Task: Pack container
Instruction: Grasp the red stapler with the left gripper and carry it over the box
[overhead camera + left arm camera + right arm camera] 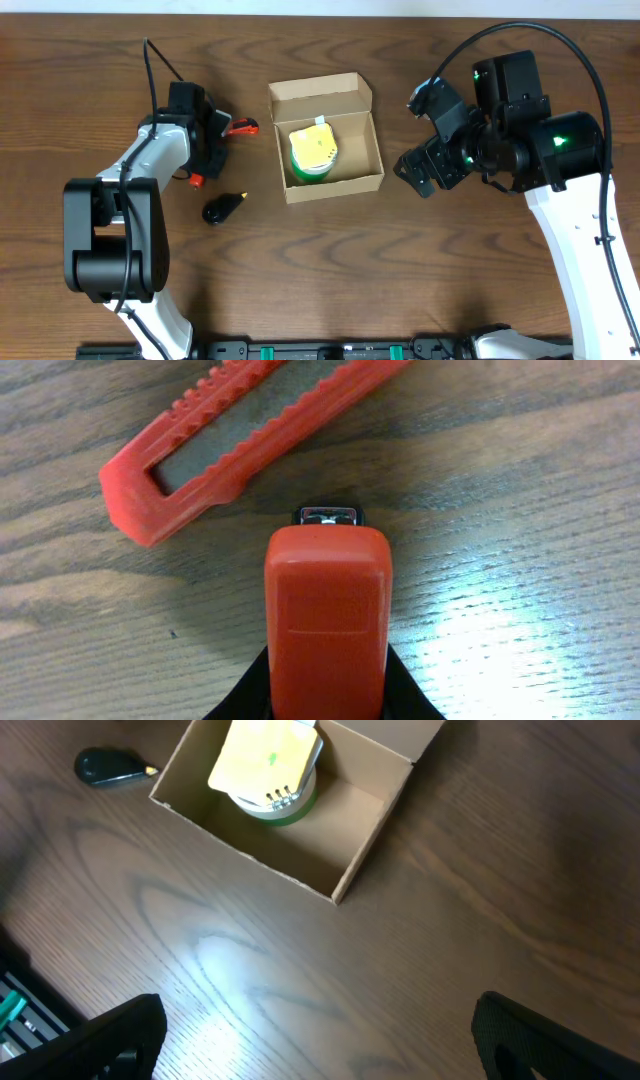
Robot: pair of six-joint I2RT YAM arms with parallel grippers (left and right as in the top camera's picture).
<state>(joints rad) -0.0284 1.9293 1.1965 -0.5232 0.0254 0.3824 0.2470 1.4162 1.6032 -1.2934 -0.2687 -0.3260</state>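
The container [322,94], an open brown cardboard box with its flap folded back, sits at the table's centre and also shows in the right wrist view [345,815]. Inside it lies a round green item with a yellow top [313,152], which the right wrist view shows too [268,765]. My left gripper [201,168] is left of the box, shut on an orange-red block with a metal tip [326,610]. A red utility knife [230,445] lies on the table just beyond it [240,127]. My right gripper [416,135] is open and empty to the right of the box [315,1040].
A small black teardrop-shaped object [222,208] lies on the table in front of the left gripper, left of the box's front corner; it also shows in the right wrist view [108,765]. The table is dark wood.
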